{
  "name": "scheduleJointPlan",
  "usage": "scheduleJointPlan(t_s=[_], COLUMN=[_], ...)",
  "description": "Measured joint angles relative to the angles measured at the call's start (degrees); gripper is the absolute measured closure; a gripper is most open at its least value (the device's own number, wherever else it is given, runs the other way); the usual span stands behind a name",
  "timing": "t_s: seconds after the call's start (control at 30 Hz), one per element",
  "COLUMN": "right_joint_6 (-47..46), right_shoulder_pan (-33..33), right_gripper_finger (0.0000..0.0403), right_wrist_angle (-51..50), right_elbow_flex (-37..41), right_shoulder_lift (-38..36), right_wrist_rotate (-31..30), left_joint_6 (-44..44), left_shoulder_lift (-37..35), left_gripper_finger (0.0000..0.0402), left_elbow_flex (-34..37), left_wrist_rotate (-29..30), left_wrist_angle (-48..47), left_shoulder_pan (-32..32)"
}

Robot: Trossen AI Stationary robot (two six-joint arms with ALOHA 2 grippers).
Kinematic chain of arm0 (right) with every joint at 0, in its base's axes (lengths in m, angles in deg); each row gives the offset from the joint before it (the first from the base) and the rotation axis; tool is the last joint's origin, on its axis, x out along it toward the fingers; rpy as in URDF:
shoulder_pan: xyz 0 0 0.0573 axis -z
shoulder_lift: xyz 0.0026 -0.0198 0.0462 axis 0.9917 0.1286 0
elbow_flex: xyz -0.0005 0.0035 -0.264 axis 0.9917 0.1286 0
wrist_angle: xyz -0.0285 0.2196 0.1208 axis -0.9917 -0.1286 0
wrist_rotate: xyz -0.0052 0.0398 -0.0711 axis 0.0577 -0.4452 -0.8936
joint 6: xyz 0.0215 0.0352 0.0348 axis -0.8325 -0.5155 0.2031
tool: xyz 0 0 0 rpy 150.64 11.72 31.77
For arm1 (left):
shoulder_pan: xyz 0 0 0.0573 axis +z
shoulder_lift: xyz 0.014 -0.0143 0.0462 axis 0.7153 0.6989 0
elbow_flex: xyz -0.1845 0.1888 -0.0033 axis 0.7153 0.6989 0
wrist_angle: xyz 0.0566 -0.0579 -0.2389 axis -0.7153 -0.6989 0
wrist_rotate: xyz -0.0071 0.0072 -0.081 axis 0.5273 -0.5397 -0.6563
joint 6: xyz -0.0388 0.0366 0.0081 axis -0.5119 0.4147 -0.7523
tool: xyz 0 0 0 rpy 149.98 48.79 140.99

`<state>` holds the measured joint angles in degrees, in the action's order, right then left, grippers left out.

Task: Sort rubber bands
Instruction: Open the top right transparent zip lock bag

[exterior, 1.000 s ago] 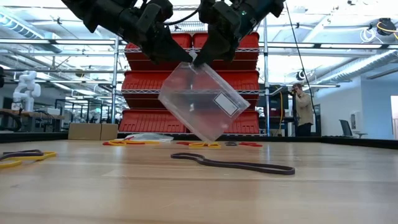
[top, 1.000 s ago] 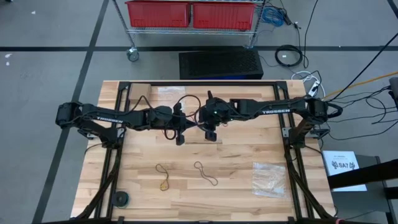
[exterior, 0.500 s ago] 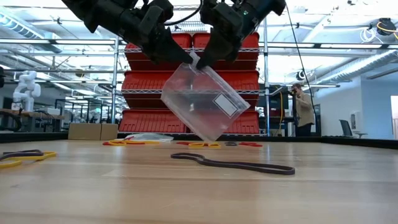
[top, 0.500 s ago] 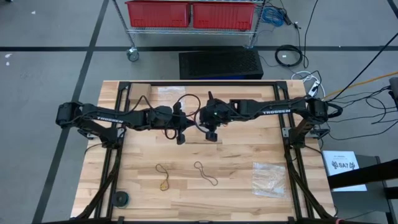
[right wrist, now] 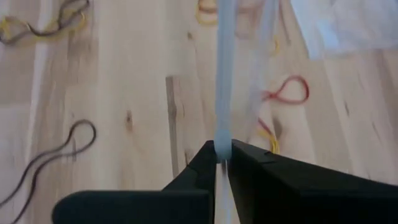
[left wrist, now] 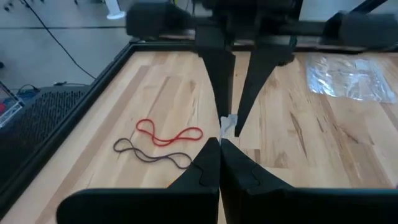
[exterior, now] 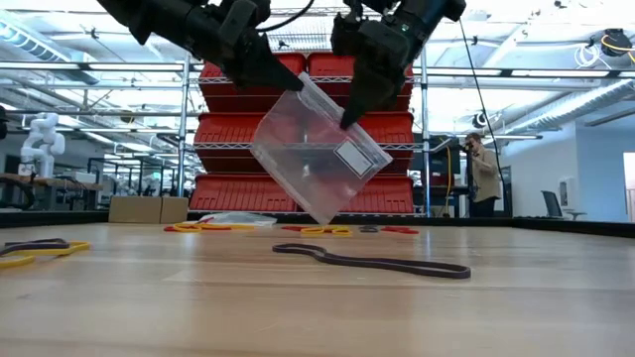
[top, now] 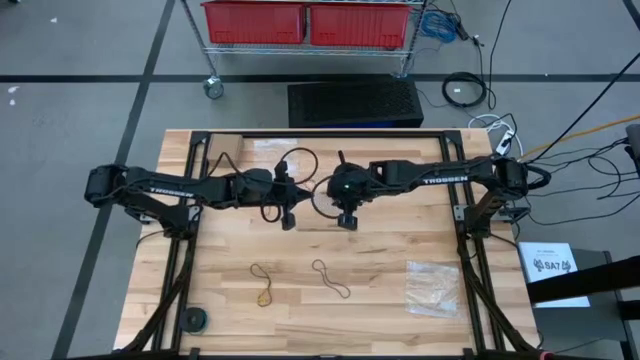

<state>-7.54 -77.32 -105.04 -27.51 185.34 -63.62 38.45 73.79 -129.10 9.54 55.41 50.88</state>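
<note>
Thin elastic loops are what we see scattered on the wooden bench [top: 230, 320]: at the left in the low view a dark and a yellow rubber band [exterior: 35, 248] lie together, and a long dark brown band [exterior: 372, 262] lies flat near the middle. Farther back, red and yellow bands [exterior: 213, 227] lie in a loose row. Above them we see a clear plastic bag [exterior: 317, 149] hanging tilted in the air; we cannot tell whether anything is in it. We find the left gripper [exterior: 276, 74] with jaws closed on the bag's upper edge, and the right gripper [exterior: 349, 117] likewise closed on it. Another clear bag [top: 432, 287] lies flat toward the bench's right side.
</note>
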Motion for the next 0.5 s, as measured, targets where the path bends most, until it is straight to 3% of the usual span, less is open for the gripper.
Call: scheduleJointPlan(t_s=[0.5], right_joint_6=[-2.2], right_shoulder_pan=[-1.3], right_gripper_finger=[0.0394], right_wrist_angle=[-6.9], right_elbow_flex=[0.1], right_shoulder_lift=[0.0], right_wrist_rotate=[-1.5], left_joint_6=[0.1], left_shoulder_lift=[-0.5], left_gripper_finger=[0.0401], left_elbow_flex=[0.0], left_wrist_rotate=[0.3], left_wrist_angle=[0.1], left_shoulder_pan=[0.0])
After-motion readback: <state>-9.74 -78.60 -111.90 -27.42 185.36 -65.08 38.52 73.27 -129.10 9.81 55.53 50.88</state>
